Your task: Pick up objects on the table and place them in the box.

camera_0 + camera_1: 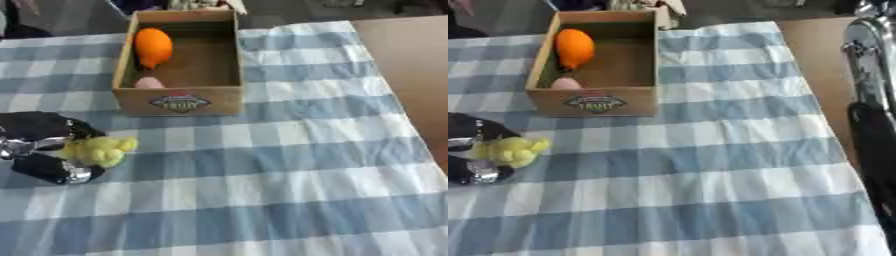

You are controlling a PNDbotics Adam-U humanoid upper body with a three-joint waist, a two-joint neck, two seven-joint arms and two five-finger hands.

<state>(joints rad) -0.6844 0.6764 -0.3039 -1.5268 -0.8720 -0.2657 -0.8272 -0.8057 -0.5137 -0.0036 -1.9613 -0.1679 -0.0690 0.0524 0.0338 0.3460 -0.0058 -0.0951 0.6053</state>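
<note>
A cardboard box (180, 100) stands at the back of the checked cloth, left of centre. Inside it lie an orange fruit-shaped thing (152, 46) along the left wall and a pink rounded thing (149, 83) at the near left corner. My left hand (44, 145) sits at the left edge of the table, its fingers and thumb open on either side of a yellow soft lumpy object (101, 150), which pokes out to the right of the hand. My right hand (875, 125) shows only as a black and silver shape along the right edge of the right eye view, raised above the table.
A blue-and-white checked cloth (280, 170) covers most of the table, with bare brown tabletop (411, 60) to the right. Dark items and a white object lie beyond the box at the far edge.
</note>
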